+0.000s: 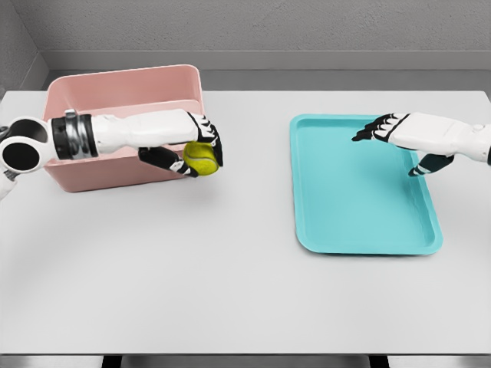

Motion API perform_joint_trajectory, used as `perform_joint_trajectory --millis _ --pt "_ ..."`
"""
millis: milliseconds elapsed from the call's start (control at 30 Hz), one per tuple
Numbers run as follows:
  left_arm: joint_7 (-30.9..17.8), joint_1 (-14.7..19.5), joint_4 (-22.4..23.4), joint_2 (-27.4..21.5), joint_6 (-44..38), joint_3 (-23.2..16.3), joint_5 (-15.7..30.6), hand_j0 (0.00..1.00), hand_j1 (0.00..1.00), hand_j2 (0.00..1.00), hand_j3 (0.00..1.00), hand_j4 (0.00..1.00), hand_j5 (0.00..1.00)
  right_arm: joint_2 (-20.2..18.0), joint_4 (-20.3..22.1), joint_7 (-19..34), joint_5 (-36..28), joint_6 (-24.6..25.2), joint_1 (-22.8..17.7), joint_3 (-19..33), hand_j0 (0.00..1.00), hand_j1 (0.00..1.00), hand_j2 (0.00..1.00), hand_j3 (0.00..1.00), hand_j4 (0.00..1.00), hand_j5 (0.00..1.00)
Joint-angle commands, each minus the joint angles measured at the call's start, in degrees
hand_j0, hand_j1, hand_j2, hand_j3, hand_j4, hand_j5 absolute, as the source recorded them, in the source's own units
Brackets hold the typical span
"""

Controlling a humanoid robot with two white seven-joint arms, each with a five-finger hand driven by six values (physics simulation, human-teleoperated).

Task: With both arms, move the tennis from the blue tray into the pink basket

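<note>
Tennis ball (201,157), yellow-green, gripped in the left hand (193,150), fingers curled round it from above and below. Ball sits in the air just past the right front corner of the pink basket (123,86), outside the basket wall, above the worktop (230,291); not inside the basket. Left arm comes in from the left edge, forearm lying across the basket's front part, white shell with a metal wrist ring and black joint disc at far left.

Pink basket stands at the worktop's back left corner, its back wall near the rear edge, nothing visible in the part not covered by the arm.

Blue tray (360,230) lies flat on the right half of the worktop, long side running front to back, well apart from the basket. No ball in it.

Right hand (399,142) hangs over the tray's back right part, holding nothing, fingers stretched out and pointing left, thumb pointing down toward the tray's right rim. Cannot tell if the thumb tip touches the tray. Right arm enters from the right edge.

Worktop white, grey wall behind.
</note>
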State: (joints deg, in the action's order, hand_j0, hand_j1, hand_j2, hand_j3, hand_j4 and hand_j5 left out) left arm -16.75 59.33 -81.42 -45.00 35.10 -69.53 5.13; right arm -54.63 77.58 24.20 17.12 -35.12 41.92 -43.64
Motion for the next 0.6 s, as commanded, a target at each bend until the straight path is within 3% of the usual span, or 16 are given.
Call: perform_joint_trajectory --millis 0,567 --pt "0.0 0.0 -0.1 -0.5 -0.1 0.8 0.6 0.52 0.52 0.52 0.52 0.52 0.52 0.0 0.0 0.0 -0.3 0.1 0.0 0.0 1.0 1.0 1.0 1.0 1.0 1.0" --pt "0.0 0.0 0.1 -2.7 -0.1 3.4 0.8 0.52 0.52 0.52 0.52 0.52 0.52 0.0 -0.1 0.0 -0.3 0.1 0.0 0.0 1.0 1.0 1.0 1.0 1.0 1.0"
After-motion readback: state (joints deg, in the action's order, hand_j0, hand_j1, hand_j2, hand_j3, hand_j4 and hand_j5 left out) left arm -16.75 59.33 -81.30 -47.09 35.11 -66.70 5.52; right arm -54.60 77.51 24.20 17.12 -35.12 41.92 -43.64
